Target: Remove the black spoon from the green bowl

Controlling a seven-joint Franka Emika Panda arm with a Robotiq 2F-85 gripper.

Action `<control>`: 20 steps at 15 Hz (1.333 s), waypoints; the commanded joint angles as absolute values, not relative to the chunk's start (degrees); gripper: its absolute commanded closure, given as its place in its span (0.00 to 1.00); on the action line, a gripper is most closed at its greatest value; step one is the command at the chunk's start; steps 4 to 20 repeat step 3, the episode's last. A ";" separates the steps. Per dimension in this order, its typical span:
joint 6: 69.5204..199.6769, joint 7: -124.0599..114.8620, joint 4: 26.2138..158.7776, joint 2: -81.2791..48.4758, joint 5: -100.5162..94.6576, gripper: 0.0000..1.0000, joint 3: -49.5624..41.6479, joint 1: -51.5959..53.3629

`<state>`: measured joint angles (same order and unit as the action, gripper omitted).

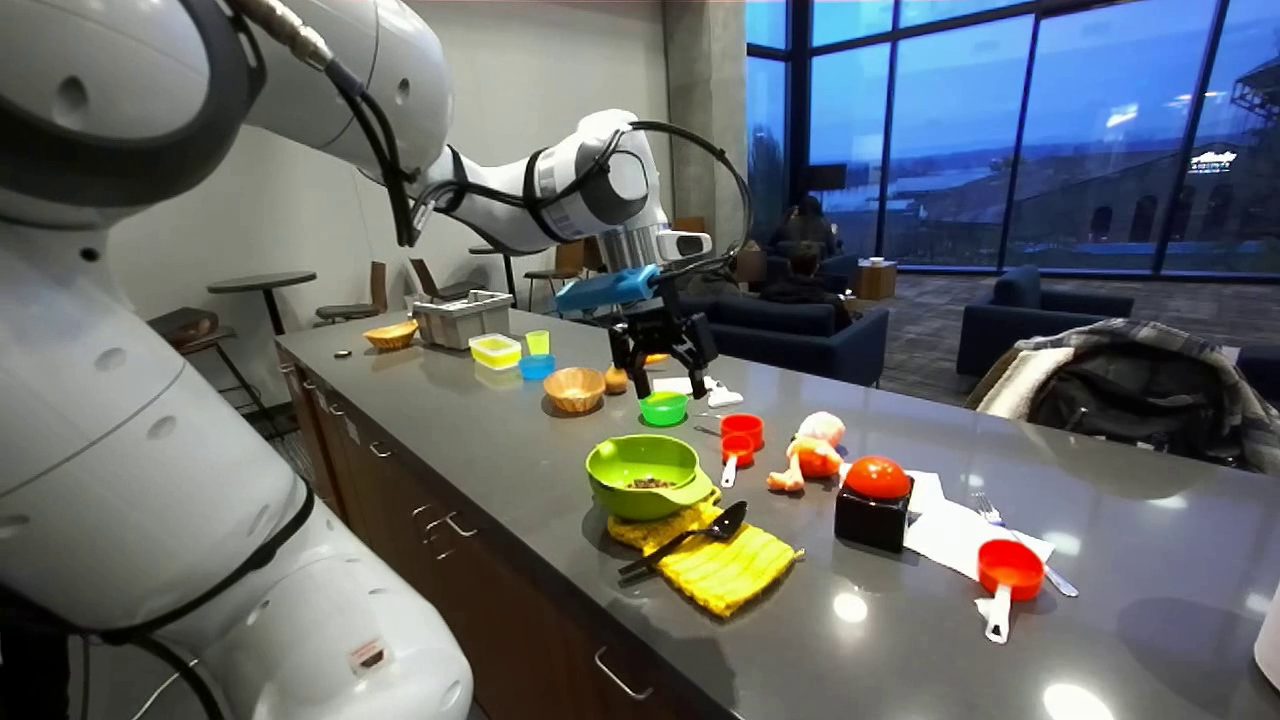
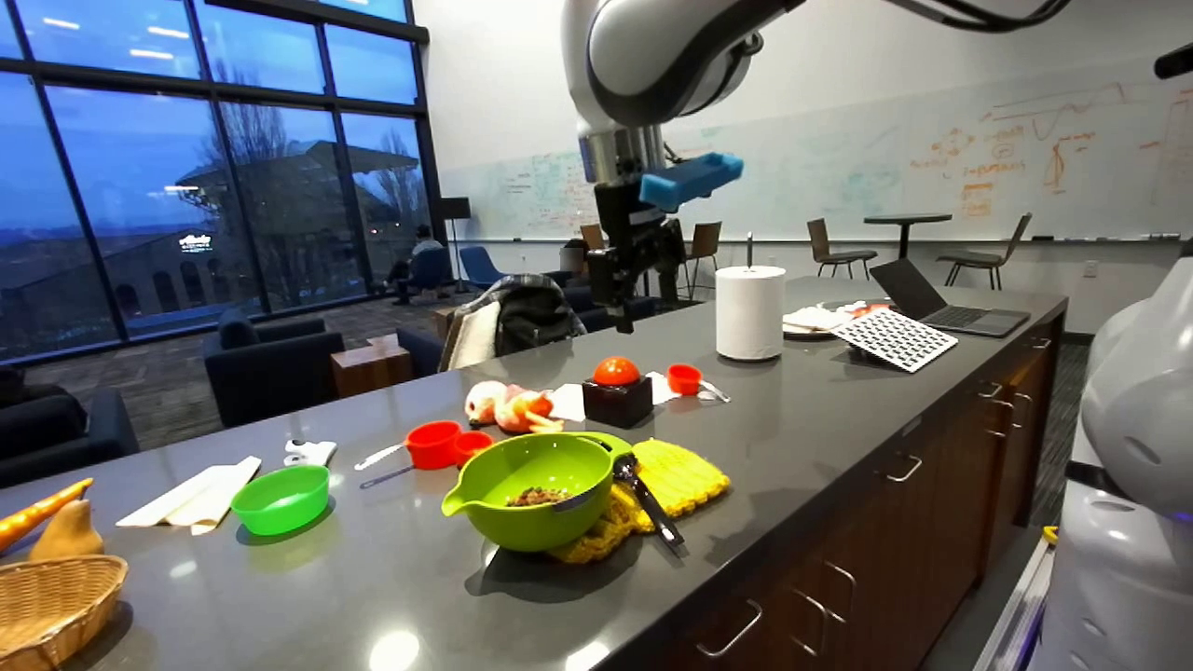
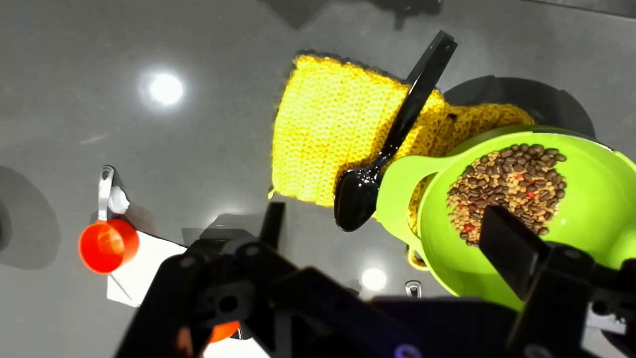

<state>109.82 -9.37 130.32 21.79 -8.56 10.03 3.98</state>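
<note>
The green bowl [image 1: 618, 490] stands upright partly on a yellow cloth [image 1: 740, 572] and holds a pile of beans and grains. It also shows in an exterior view [image 2: 508, 522] and the wrist view [image 3: 591, 223]. The black spoon [image 3: 403, 122] lies outside the bowl, across the cloth. Its head is close beside the bowl's handle; I cannot tell if they touch. The spoon also shows in both exterior views [image 1: 728, 521] [image 2: 654, 505]. My gripper [image 1: 671, 391] is open and empty, above the counter. In the wrist view its fingers [image 3: 385, 214] straddle the spoon head and bowl handle from above.
Red scoops [image 1: 742, 431], a plush toy [image 1: 815, 455] and a black box with a red button [image 1: 873, 518] stand near the bowl. A smaller green dish [image 2: 281, 501] and a wicker basket [image 2: 56, 606] are beyond. A paper towel roll [image 2: 750, 315] stands farther along.
</note>
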 commanded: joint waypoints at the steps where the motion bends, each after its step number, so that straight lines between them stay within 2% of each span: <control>1: 109.68 -9.52 130.07 21.57 -8.71 0.00 9.65 4.44; 20: 109.69 -9.52 129.96 21.36 -8.71 0.00 9.65 4.46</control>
